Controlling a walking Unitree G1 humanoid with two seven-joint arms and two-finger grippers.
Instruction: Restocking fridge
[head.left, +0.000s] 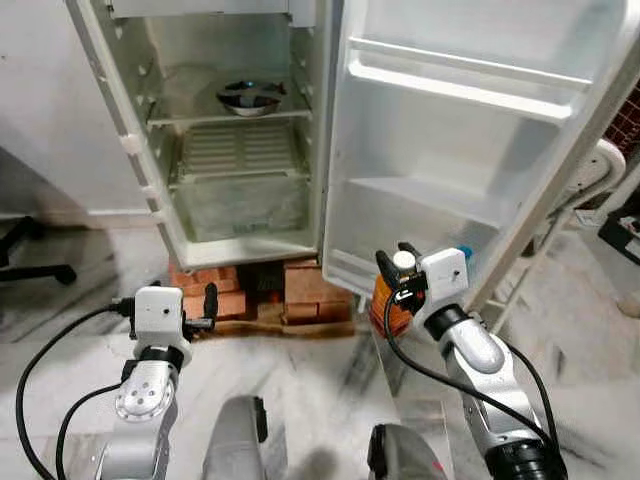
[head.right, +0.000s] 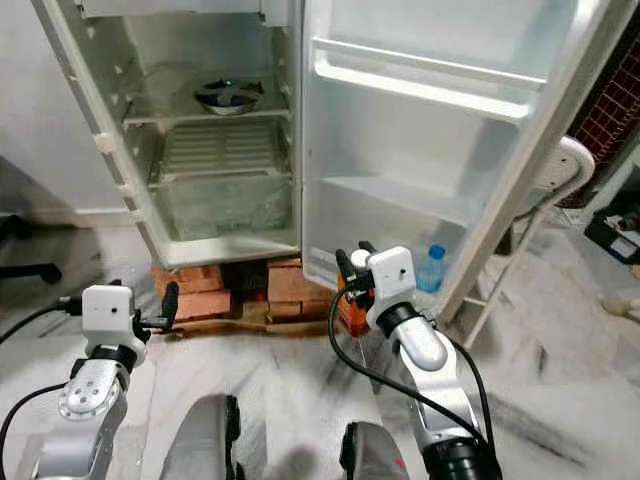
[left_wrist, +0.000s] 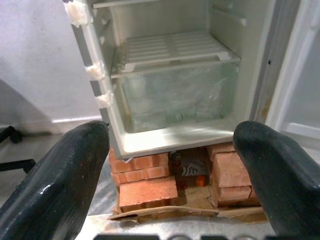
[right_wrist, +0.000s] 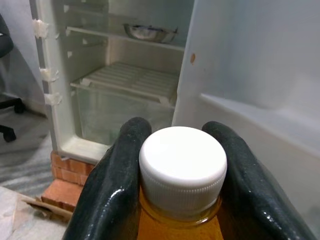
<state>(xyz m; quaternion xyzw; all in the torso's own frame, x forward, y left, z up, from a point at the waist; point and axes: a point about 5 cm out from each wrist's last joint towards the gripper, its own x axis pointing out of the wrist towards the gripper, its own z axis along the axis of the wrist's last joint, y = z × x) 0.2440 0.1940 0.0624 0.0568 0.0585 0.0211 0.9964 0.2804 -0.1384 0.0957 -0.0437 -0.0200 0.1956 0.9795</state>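
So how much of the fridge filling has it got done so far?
Barely begun, by the look of it. The fridge stands open with just a metal bowl on a shelf; the upper door shelves look bare. The right gripper holds an orange bottle with a white cap, ready to go in. The left gripper is open. A blue-capped bottle stands in the door's bottom shelf.

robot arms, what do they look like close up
Both arms are silver with rounded joint housings and a white boxy wrist block. Each hand, left hand and right hand, has two long glossy black fingers. Black cables loop loosely alongside each arm.
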